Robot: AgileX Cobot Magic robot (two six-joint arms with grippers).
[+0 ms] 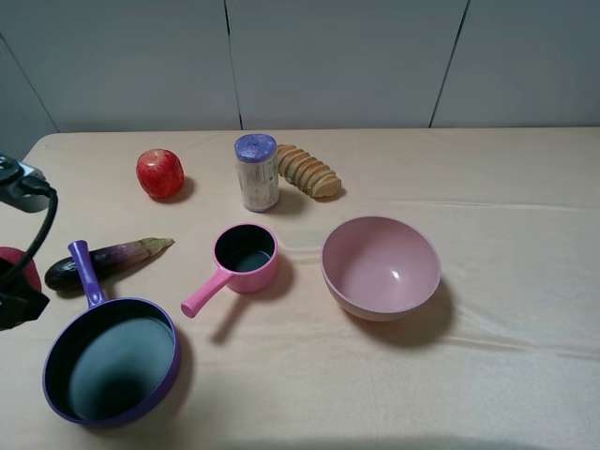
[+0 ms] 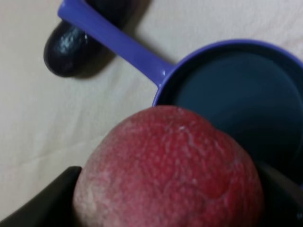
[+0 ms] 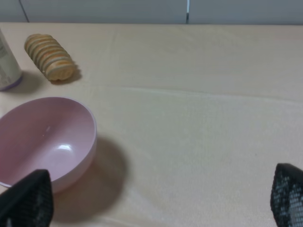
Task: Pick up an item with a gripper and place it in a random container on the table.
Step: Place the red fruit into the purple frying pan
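Observation:
The pinkish-red peach-like item [image 2: 170,165] fills the left wrist view, clamped between two black fingers [image 2: 42,205]. My left gripper [image 2: 165,203] is shut on it. In the exterior view that gripper [image 1: 16,289] is at the far left edge with the item [image 1: 19,265] partly showing, held left of the purple frying pan's handle. The purple pan [image 1: 56,347] with its dark grey inside lies at the front left; its rim [image 2: 213,47] lies just beyond the fruit. My right gripper [image 3: 158,203] is open and empty over bare table, right of the pink bowl.
A dark eggplant [image 1: 108,260] lies behind the pan handle [image 2: 118,40]. A small pink saucepan [image 1: 246,258] and a pink bowl [image 1: 380,267] sit mid-table. Behind them are a red apple [image 1: 159,173], a purple-lidded can [image 1: 256,172] and sliced bread [image 1: 307,171].

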